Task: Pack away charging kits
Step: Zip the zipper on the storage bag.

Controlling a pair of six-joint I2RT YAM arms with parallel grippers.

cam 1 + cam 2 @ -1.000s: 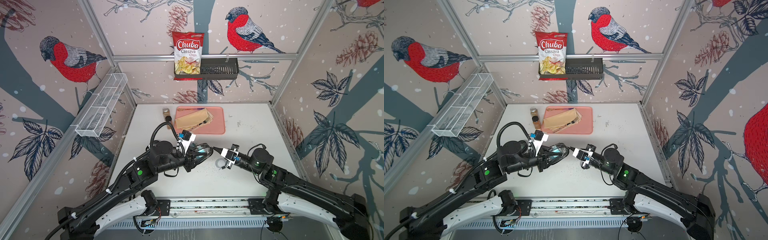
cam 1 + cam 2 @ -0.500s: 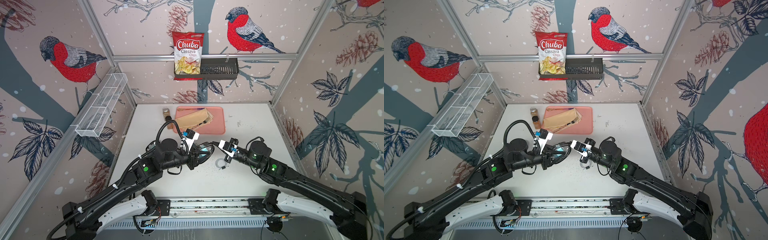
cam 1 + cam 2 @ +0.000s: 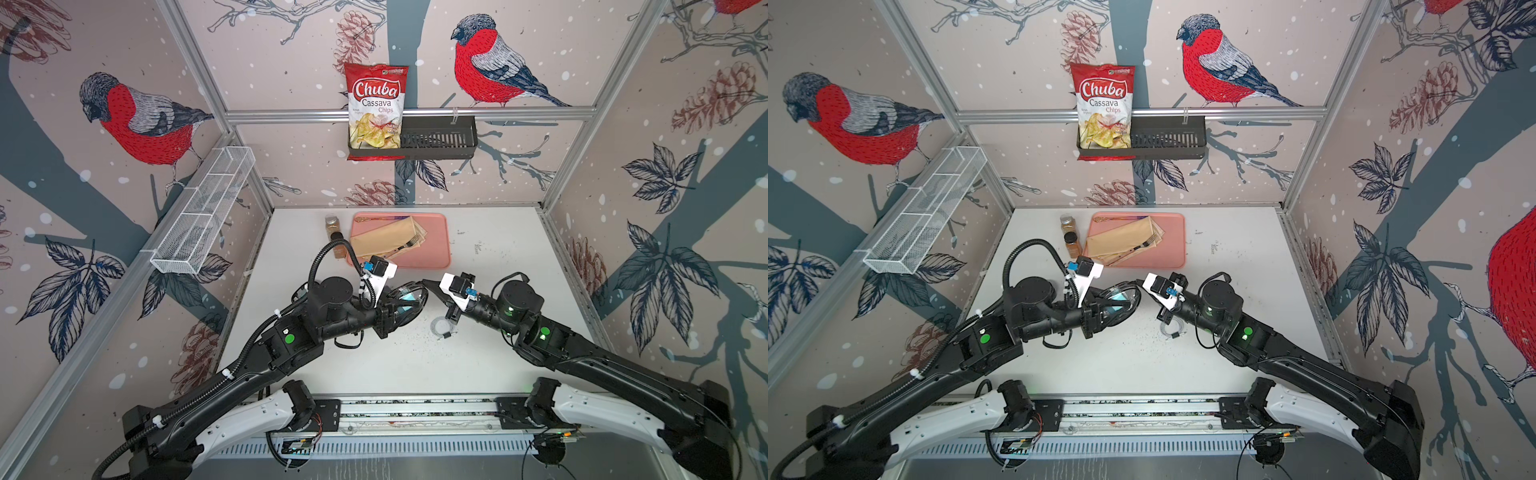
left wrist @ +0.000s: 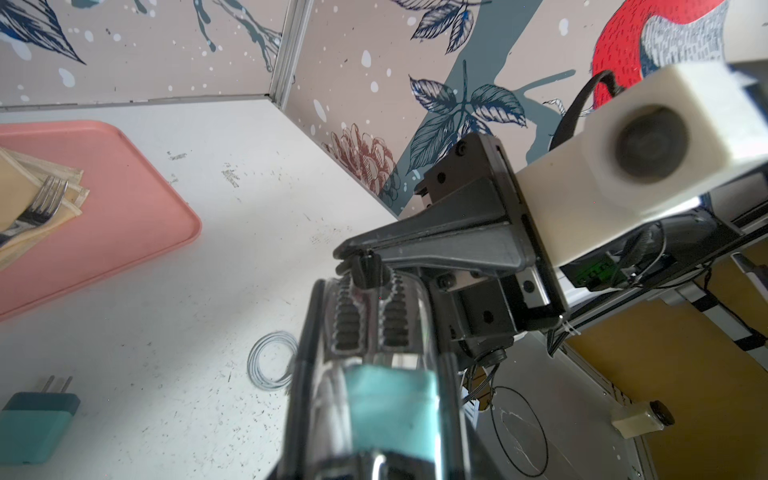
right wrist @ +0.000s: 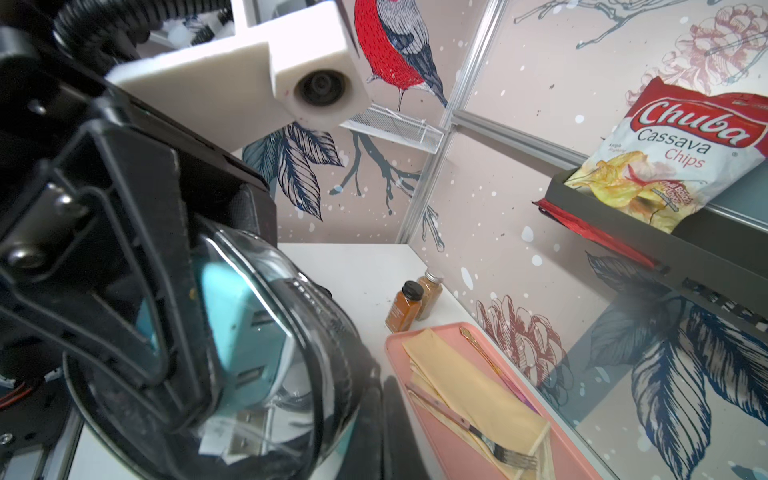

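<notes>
Pinches the zip pull (image 4: 366, 268) with the right hand (image 4: 345, 254), shut tight at the very tips. Clamps the case (image 3: 1123, 297) in the left hand (image 3: 397, 309), spread only as wide as the black shell and clear lid between the fingers. Holds it lifted off the desk (image 3: 498, 257) and tilted, lid turned toward the right arm. Shows one teal adapter (image 5: 245, 332) through the lid, already inside; cannot tell about a cable in there too.

Looks like zipping the case shut. To do it well:
- Draw the pull along the curve of the rim, never straight across.
- Turn the wrist with the oval, to avoid twisting the tab out of the tips.
- Brace hard with the left hand against the drag, to stop any swivel of the case.
- Go slowly round the tight end of the oval, a likely spot for binding teeth.
- Check for anything poking into the zip line.

Reaches in low with the right arm, forearm near level, hand pointing at the left one, tips meeting the case edge. Stretches the left forearm across the middle of the desk, hand aimed back at the right.

Leaves a coiled cable (image 3: 441, 326) on the desk just beside the right hand. Leaves a second adapter (image 4: 37, 428) lying flat, apart from the case. Both unpacked.
</notes>
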